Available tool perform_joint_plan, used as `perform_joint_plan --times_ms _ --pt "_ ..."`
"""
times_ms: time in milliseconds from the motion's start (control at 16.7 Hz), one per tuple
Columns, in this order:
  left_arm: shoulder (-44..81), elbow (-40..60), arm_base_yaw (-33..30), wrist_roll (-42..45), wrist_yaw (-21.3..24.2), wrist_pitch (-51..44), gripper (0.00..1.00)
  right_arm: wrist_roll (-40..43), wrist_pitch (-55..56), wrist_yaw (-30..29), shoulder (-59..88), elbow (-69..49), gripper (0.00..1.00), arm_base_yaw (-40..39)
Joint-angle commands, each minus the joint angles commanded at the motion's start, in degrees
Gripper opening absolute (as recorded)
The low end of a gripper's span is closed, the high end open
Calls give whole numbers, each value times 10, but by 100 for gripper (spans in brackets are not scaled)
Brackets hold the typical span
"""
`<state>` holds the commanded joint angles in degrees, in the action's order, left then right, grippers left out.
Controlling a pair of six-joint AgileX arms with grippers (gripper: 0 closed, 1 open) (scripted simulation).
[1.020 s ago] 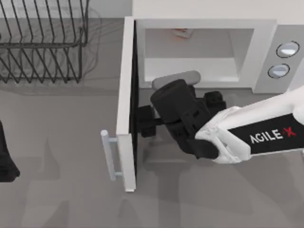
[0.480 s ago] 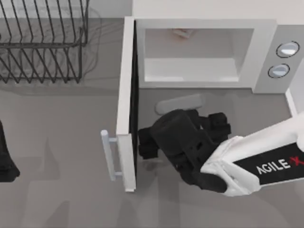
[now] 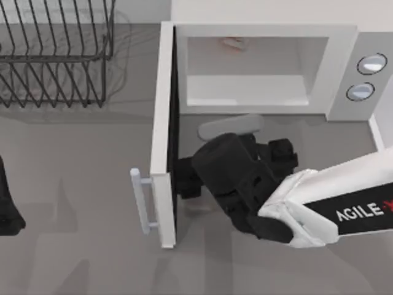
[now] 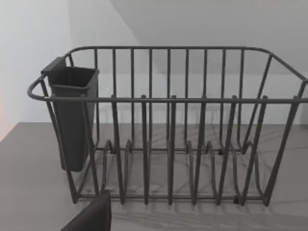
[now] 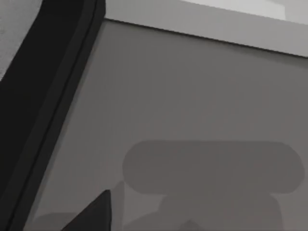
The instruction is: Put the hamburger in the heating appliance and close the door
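1. The left gripper point(image 3: 7, 209), a dark shape at the table's left edge well left of the door, sits parked; I cannot tell how its claw is set. Its wrist camera faces the dark wire dish rack point(image 4: 168, 134) with a grey plastic cup holder point(image 4: 72, 115) hung on one end.
2. The door point(image 3: 164, 132), a tall flat white-grey panel with a dark inner face, stands swung wide open, edge-on from above. Its pale cylindrical bar handle point(image 3: 140, 200) sits on the outer face, on the far side from the microwave cavity. The panel looks rigid and hinged, so I judge it light to swing; a flat push on the outer face near the handle end should close it, no pinch needed.
3. The right gripper point(image 3: 185, 178), black and two-fingered, sits just right of the door, at its dark inner face point(image 5: 43, 96). Its fingers are hidden under the wrist; whether they are spread or pressed together cannot be told.
4. The hamburger point(image 3: 233, 42), a tiny tan-pink lump, lies deep inside the large white boxy microwave point(image 3: 264, 67), right of the door's hinge end. It looks soft and light, and is partly cut off by the cavity's top edge.
5. Two round silvery-blue knobs point(image 3: 371, 63) sit on the grey panel, far right of the door.
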<state>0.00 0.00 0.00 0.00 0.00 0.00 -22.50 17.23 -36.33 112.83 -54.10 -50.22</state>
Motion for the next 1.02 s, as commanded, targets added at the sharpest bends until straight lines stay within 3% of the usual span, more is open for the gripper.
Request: perform_joint_plan --times_ms 600,1020 --pt "0 0 0 0 0 0 100 -10 -180 15 -41 -23 100 0" --pt "0 0 0 0 0 0 100 4 -208 10 -108 -59 100 5"
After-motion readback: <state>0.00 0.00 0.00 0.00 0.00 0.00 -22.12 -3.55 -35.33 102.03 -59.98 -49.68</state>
